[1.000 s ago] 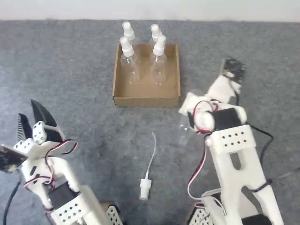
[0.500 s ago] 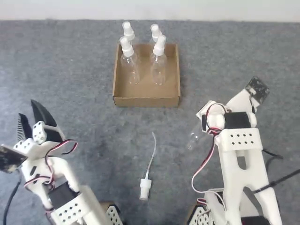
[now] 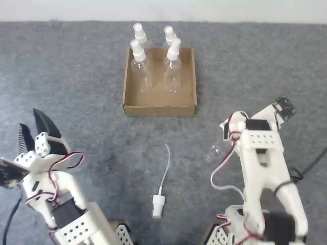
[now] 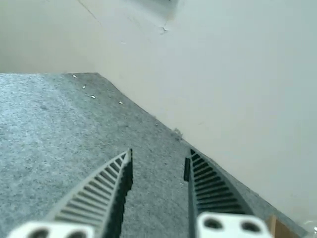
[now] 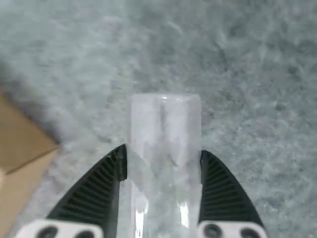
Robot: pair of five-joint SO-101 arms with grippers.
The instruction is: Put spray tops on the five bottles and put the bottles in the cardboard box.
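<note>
- Clamped on a bottle (image 5: 165,119) with no top: the right gripper (image 5: 162,151), one jaw on each side of the clear body.
- In the high view, this bottle (image 3: 211,152) off the front right corner of the cardboard box (image 3: 159,109), on the side toward the arms and apart from the box wall. Lifted or resting on the carpet (image 3: 76,76): cannot tell.
- Part open with nothing between the jaws: the left gripper (image 3: 33,130), also seen at (image 4: 157,161), well apart from the front left corner of the box.
- Lying flat on the carpet in front of the box, about opposite the middle of the front wall and well apart from it: the spray top (image 3: 158,205).
- Long axis of the spray top nearly straight toward the box: white head at the end away from the box, thin tube (image 3: 164,168) running back toward the front wall in a soft curve.
- Relation that matters for the next move: spray top nearer to the box's middle line than the held bottle, so off to the left of the bottle and farther from the box.
- Nearer to the spray top: the right gripper, but already full. Likely a job for the free left gripper, reaching across in front of the box and taking the head, not the tube.
- Upright in the back half of the box, tops on: four finished bottles (image 3: 141,69).
</note>
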